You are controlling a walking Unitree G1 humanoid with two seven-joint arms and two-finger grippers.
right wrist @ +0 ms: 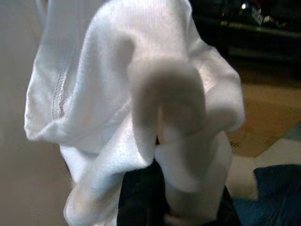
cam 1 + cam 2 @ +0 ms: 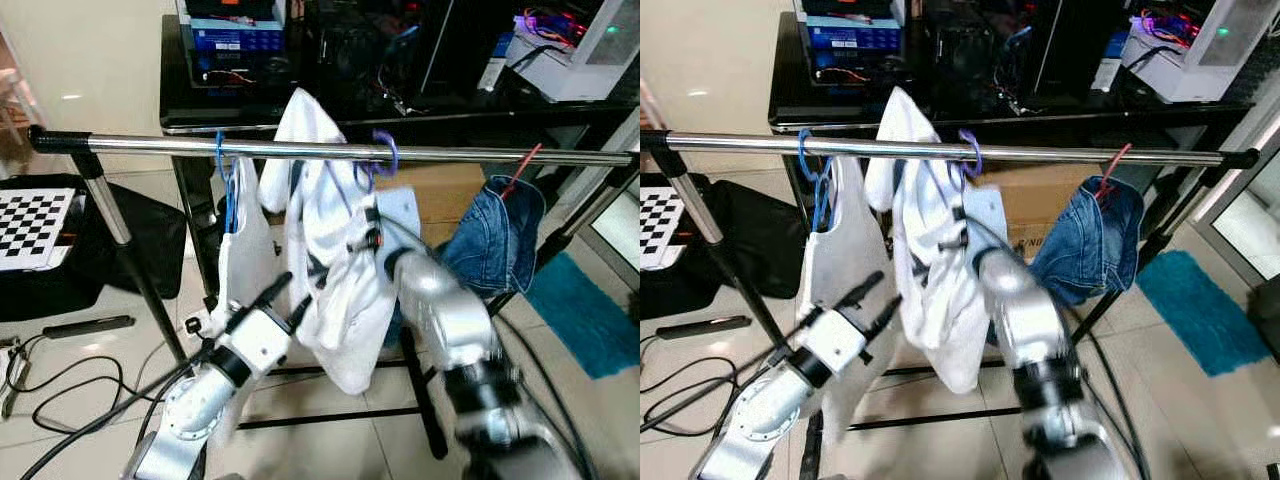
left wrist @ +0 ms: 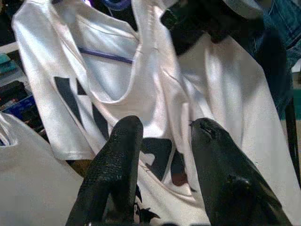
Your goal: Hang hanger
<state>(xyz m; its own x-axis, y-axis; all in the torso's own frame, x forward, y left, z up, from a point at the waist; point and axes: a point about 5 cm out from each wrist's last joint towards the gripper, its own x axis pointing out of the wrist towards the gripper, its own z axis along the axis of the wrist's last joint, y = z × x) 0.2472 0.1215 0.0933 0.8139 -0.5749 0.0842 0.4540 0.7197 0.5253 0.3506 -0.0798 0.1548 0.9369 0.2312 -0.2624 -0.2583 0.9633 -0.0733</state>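
Note:
A purple hanger (image 2: 385,152) carrying a white shirt (image 2: 335,290) with black print is hooked over the steel rail (image 2: 150,144). My right gripper (image 2: 365,238) is raised into the shirt's upper part just under the rail. White cloth drapes over its fingers (image 1: 164,108), which sit close together, shut on the shirt. Lower down, my left gripper (image 2: 298,288) is open with its fingertips at the shirt's left edge. In the left wrist view its fingers (image 3: 117,155) frame the shirt's printed front, with nothing between them.
A blue hanger (image 2: 228,185) with a white garment (image 2: 245,255) hangs to the left on the rail, and a red hanger (image 2: 522,168) with denim (image 2: 495,245) to the right. Behind stand a black table (image 2: 200,115) and a cardboard box (image 2: 450,195). Cables (image 2: 60,385) and a checkerboard (image 2: 35,225) lie left, a teal mat (image 2: 590,310) right.

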